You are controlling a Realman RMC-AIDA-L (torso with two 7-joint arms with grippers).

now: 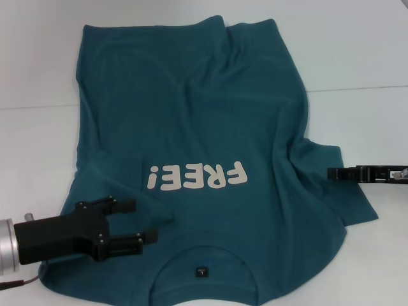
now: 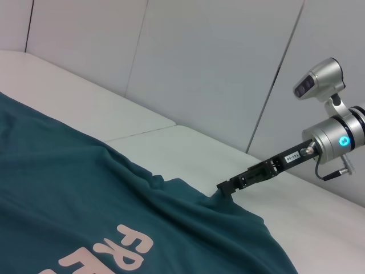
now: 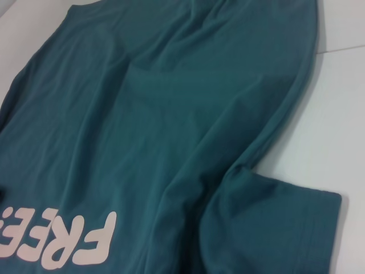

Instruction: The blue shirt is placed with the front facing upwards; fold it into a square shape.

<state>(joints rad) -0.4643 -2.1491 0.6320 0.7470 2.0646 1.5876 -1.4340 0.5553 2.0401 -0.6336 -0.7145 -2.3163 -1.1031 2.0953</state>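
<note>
A large teal-blue short-sleeved cotton T-shirt (image 1: 210,134) lies spread front-up on the white table (image 1: 357,51), its hem toward the far edge and its round neck, with a small dark label (image 1: 202,271), at the near edge. The white "FREE!" lettering (image 1: 196,176) on the chest reads upside down in the head view. The cloth is wrinkled, with long folds running from the hem toward the sleeve on the robot's right.

The left gripper (image 1: 141,222), black with 2 fingers spread apart and nothing between them, hovers over the shirt's shoulder near the table's near left corner. The right gripper (image 1: 333,173) reaches in from the right edge, its tip at that sleeve's edge; I cannot tell whether it is closed.
</note>
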